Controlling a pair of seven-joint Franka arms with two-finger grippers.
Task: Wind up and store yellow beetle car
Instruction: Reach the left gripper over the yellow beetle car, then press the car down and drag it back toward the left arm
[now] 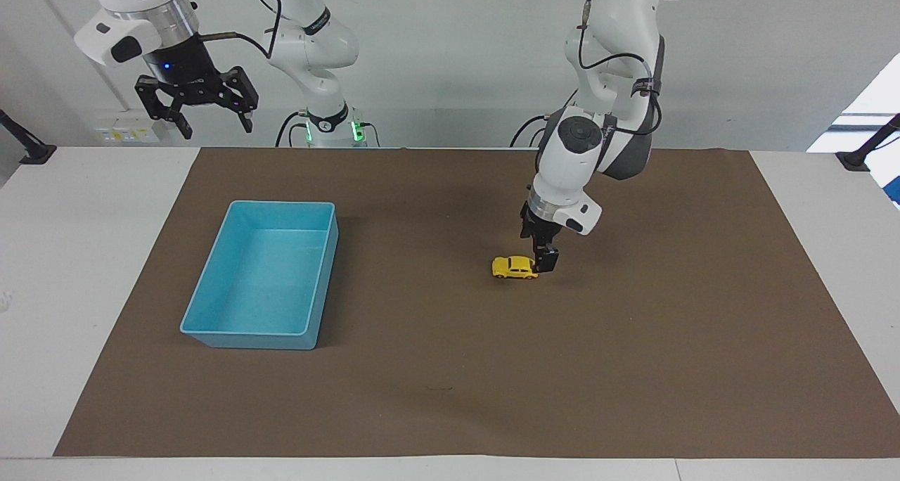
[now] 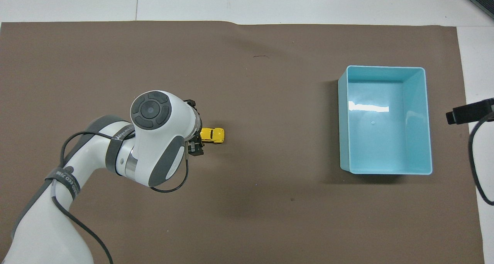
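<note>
1 yellow beetle car [image 1: 514,267], 1 blue bin [image 1: 261,274]; left pincer [image 1: 547,259] apart beside car, right pincer [image 1: 197,108] apart.
</note>
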